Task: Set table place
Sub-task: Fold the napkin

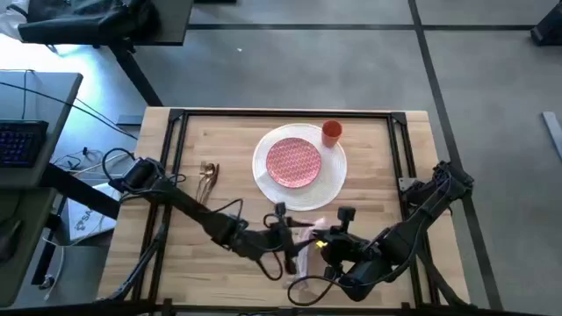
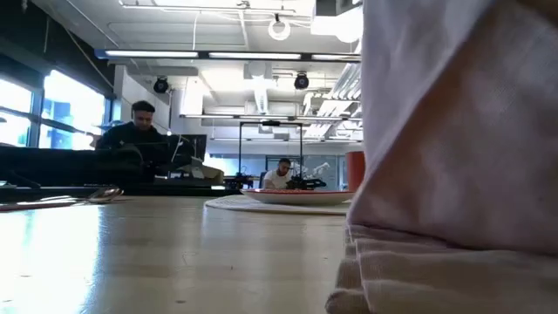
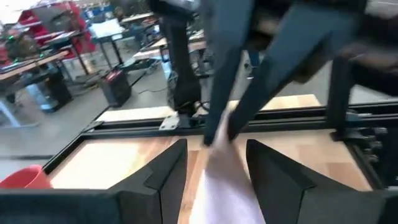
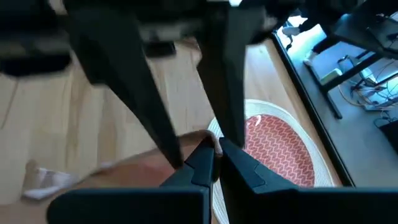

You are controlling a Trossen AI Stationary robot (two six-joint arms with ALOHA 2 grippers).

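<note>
The pale pink napkin (image 1: 305,262) is at the table's near middle, drawn up into a strip (image 3: 221,186) and filling the right of the low view (image 2: 453,131). My right gripper (image 4: 216,152) is shut on it. My left gripper (image 3: 216,146) is open, one finger on either side of the strip just below the right gripper's fingertips; I cannot tell whether it touches the cloth. Farther back, the red-patterned plate (image 1: 292,162) lies on the white plate (image 1: 329,180), with the orange cup (image 1: 331,132) beside them and the copper cutlery (image 1: 208,180) to their left. My right gripper pinches the napkin's raised top (image 3: 216,142) between its two fingertips (image 3: 239,118), which slant down from above. The cloth hangs below them as a narrow strip. Its lower end (image 2: 418,270) lies bunched on the table.
Black rails (image 1: 281,112) frame the tabletop. Bare wood lies to the left of the napkin (image 1: 202,263) and at the near right (image 1: 413,281). A grey desk with a keyboard (image 1: 22,140) stands off the table's left. People sit in the room beyond (image 2: 139,131).
</note>
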